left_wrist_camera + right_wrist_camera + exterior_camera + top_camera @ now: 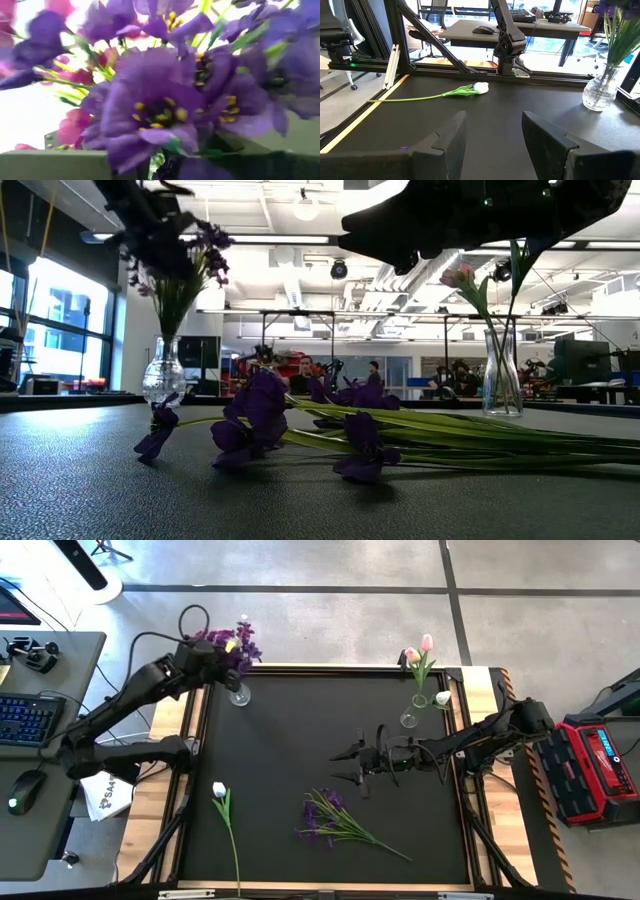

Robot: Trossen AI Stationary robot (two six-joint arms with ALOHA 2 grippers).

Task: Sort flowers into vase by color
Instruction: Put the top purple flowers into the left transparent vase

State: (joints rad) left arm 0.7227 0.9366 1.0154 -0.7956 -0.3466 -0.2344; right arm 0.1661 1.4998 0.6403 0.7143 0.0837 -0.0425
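A clear vase (pixel 238 695) near the table's far left corner holds purple blossoms (pixel 235 643); my left gripper (pixel 212 656) is up among them, and the left wrist view is filled by purple petals (pixel 155 100). A second vase (pixel 408 718) at the far right holds pink tulips (pixel 421 648) and a white one (pixel 442 698). A bunch of purple flowers (pixel 330 817) lies flat on the mat near the near edge, and a white tulip (pixel 219 789) lies at the near left. My right gripper (pixel 345 764) hovers open over the mat's middle, above and beyond the lying bunch.
The black mat (pixel 280 740) is bordered by a wooden frame (pixel 165 800). In the right wrist view the white tulip (pixel 481 87) lies ahead and the purple vase (pixel 600 92) stands to one side. A desk with keyboard and mouse stands left of the table.
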